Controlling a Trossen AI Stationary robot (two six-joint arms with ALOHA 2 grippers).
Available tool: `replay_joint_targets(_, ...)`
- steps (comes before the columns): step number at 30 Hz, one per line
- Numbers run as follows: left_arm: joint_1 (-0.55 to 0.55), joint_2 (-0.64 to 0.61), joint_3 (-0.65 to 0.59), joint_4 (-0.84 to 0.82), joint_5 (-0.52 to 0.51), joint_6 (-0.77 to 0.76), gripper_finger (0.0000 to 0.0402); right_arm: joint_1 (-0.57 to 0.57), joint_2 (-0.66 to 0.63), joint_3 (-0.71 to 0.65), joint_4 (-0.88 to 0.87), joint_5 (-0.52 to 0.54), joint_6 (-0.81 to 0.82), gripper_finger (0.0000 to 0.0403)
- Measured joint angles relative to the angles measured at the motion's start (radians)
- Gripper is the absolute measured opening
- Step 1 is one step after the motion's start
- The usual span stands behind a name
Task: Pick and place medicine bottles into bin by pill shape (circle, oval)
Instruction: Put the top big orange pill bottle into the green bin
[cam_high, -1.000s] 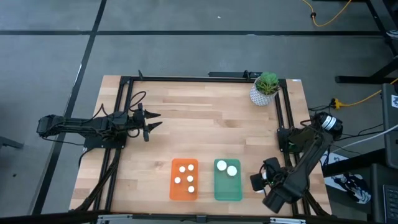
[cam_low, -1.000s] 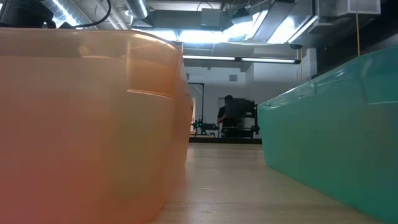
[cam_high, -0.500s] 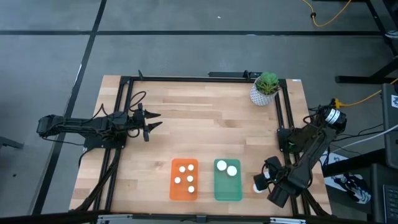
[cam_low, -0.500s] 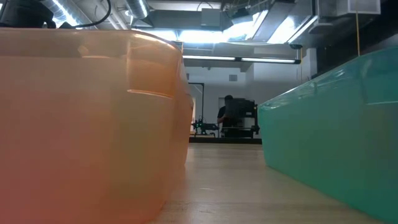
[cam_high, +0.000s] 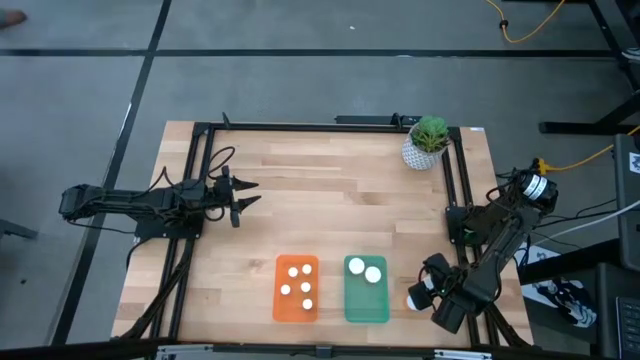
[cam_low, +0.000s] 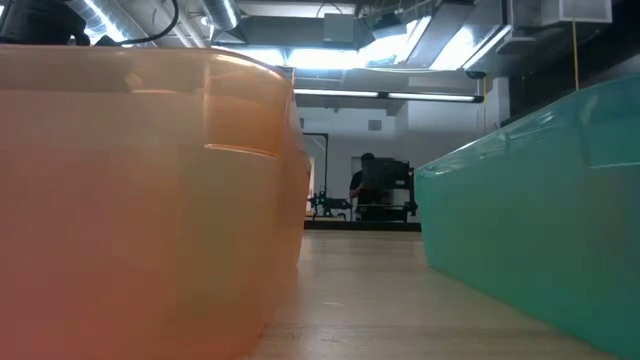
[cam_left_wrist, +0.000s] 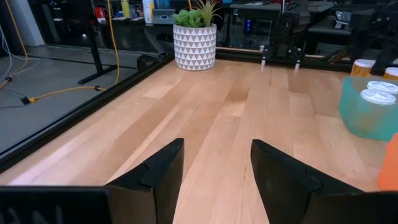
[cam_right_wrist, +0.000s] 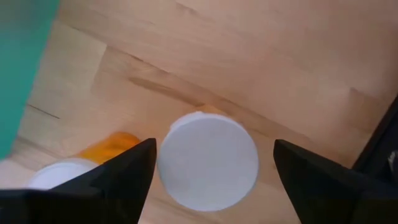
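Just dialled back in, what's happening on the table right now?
The right gripper is open, poised over a white-capped medicine bottle standing on the table beside the teal bin; a second bottle stands next to it. Nothing is gripped yet. The teal bin holds two larger bottles and the orange bin five tiny ones. The left gripper waits over the table's left side, holding nothing.
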Motion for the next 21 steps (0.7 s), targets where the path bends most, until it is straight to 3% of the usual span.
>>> replay_joint_targets(21,0.000,0.000,0.000,0.000,0.000,0.000,0.0179,-0.001,0.000,0.001,0.011,0.011,-0.080,0.0215)
